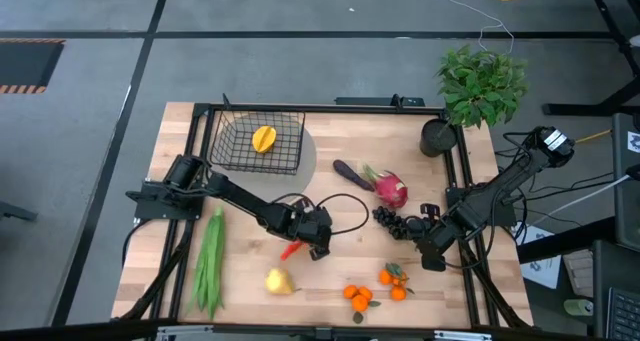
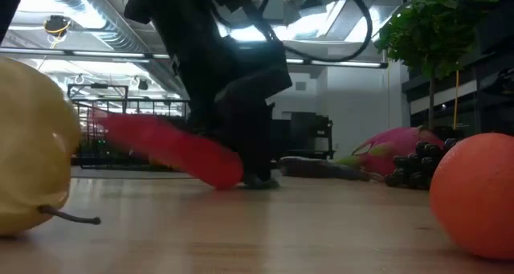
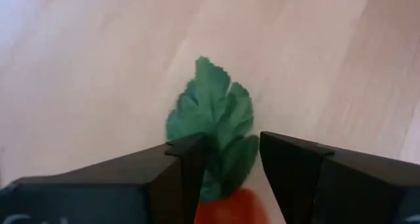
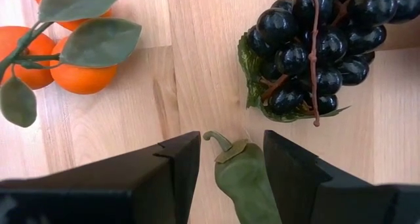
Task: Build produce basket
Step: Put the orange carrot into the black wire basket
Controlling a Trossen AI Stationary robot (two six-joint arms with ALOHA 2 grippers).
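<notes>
While both arms work low over the bench (image 1: 330,196), only the left holds an item between its jaws. Left tool (image 3: 230,175) pinches a red-orange carrot (image 1: 290,249) near its leafy green top (image 3: 213,119), mid-bench. Right tool (image 4: 230,168) hovers over a green pepper-like vegetable (image 4: 246,181) by its stem end, just beside the dark grapes (image 4: 315,46) and near the oranges (image 4: 59,53). Basket (image 1: 258,143) sits at the far left of the bench, holding one yellow item (image 1: 264,138).

Recommendation: the carrot appears gripped near one end, so it may swing; lift it level and slowly, clear the wire rim, lower it beside the yellow item, then release. Right arm should wait to avoid crossing paths
</notes>
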